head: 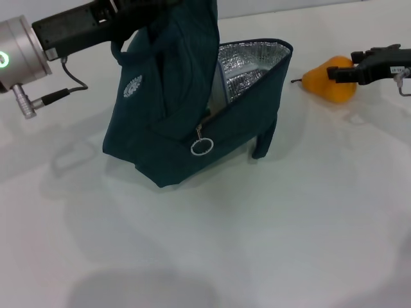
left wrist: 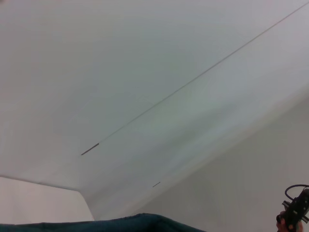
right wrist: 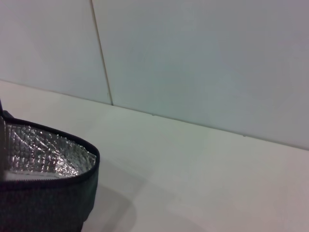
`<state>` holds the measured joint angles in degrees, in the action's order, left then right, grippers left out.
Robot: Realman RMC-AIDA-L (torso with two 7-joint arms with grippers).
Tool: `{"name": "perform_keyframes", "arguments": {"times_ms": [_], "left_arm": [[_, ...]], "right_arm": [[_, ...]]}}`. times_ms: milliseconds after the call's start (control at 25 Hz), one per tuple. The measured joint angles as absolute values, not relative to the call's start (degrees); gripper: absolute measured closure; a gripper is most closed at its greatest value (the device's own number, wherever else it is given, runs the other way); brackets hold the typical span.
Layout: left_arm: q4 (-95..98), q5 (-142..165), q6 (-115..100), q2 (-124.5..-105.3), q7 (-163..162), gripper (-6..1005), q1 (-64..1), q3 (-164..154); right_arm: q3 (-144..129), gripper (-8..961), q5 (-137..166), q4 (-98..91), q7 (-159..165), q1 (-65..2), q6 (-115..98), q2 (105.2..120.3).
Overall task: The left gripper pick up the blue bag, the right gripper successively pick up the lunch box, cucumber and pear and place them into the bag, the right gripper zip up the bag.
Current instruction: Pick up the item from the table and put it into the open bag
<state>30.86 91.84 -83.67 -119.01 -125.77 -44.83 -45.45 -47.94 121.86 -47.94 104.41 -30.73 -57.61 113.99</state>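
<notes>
The dark teal-blue fabric bag [head: 173, 122] hangs mid-surface, foil mouth gaping for loading, handles clamped by the left tool [head: 131, 16]. Right tool [head: 340, 70] closes around the orange-yellow pear [head: 324, 82] near the far right edge.

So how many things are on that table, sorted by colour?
Blue: 1, the blue bag, held up at its top by the left gripper.
Orange-yellow: 1, the pear, at the right gripper.
Total: 2 in view. The bag is open, showing silver lining; what lies inside cannot be seen.
</notes>
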Motion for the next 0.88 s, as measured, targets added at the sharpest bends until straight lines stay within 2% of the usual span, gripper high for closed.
{"name": "perform_keyframes", "arguments": {"times_ms": [280,400,840,880], "left_arm": [[30.93,91.84,-83.67,-119.0,-125.77,947,-44.82,-45.37],[30.94,91.84,-83.67,-119.0,-125.77,947,-44.65,-45.35],[30.94,91.84,-83.76,-119.0,-125.77,947,-44.49,-45.39],[30.94,91.84,-83.76,-119.0,-125.77,947,-44.48,-45.41]], "right_arm": [[-47.75,258,119.83,-49.1,104.48,-30.51,-57.67,114.02],[-47.73,350,118.87,-50.18,104.5,-30.07,-57.76,114.18],[-47.67,790,118.33,-52.21,105.59,-28.82,-61.01,114.37],[-47.65,775,118.25,-52.79,105.78,-28.61,-61.67,114.41]]}}
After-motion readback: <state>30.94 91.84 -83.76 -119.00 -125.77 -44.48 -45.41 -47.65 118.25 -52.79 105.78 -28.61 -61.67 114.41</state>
